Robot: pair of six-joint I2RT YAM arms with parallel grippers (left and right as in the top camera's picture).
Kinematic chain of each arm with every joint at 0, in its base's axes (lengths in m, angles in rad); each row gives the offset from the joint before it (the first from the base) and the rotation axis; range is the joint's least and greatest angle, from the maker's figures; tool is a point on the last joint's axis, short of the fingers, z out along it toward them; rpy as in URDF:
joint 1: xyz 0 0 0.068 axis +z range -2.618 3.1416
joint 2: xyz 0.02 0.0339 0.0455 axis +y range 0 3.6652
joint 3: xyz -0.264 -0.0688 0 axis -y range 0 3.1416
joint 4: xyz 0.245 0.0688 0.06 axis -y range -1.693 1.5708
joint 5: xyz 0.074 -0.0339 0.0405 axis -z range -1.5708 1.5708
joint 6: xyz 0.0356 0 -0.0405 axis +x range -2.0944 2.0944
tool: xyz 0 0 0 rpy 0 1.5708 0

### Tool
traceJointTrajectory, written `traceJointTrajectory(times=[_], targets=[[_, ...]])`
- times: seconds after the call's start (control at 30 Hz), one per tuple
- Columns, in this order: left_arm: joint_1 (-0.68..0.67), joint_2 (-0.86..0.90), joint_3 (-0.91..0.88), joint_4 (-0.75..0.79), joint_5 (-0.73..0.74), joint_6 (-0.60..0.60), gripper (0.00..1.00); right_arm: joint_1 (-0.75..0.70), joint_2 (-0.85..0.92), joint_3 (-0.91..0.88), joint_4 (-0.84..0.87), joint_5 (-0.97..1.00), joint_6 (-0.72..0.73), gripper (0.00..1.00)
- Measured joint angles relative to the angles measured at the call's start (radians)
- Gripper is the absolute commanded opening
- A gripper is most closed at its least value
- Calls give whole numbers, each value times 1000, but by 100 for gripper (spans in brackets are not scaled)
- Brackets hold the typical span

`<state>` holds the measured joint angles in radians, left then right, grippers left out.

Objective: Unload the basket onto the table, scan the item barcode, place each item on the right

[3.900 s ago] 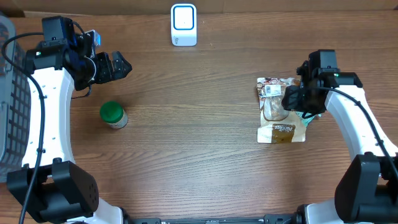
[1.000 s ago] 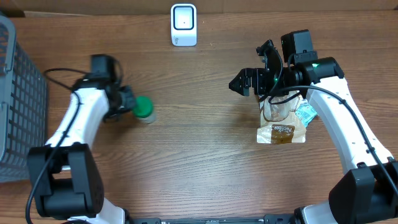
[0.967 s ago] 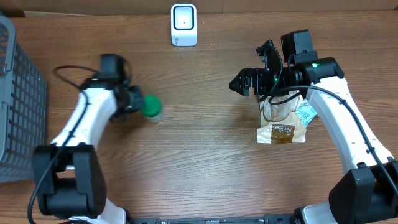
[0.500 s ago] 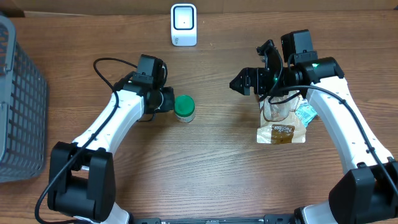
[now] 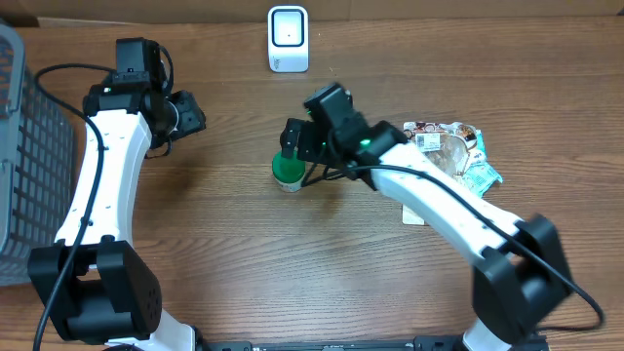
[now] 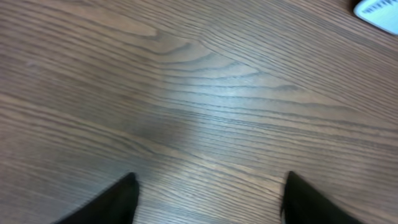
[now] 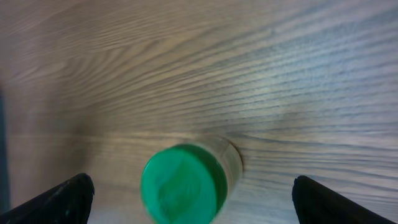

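Straddling jar point(image 7: 182, 182), right end effector point(image 5: 292, 145) gapes wide, gripping nothing, clear only from wrist. Left end effector point(image 6: 208, 199) parted, empty over tabletop point(image 6: 205, 106); overhead alone shows pouch point(image 5: 444, 146), basket point(image 5: 21, 166).

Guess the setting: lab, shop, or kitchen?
Most likely a mock checkout station on a lab bench. A white scanner stands at the far edge of a wood table, grocery items lie on it (a green-capped jar and a snack bag), and a grey basket sits at the left edge.
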<state>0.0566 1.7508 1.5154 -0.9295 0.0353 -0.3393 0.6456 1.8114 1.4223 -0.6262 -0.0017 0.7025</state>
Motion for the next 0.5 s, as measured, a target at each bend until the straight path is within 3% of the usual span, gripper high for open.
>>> traceJointTrajectory(times=[0.03,0.1,0.23,0.37,0.5], targets=[[3,0,0,-2,-15,1,78,12,38,0,18,19,52,100],[4,0,0,-3,-31,1,100,23,88,-2,43,26,105,100],[4,0,0,-3,-44,2,99,29,116,-4,75,6,143,100],[4,0,0,9,-48,2,100,30,127,-4,80,-8,146,90],[4,0,0,10,-48,2,100,35,142,-4,89,-40,61,84]])
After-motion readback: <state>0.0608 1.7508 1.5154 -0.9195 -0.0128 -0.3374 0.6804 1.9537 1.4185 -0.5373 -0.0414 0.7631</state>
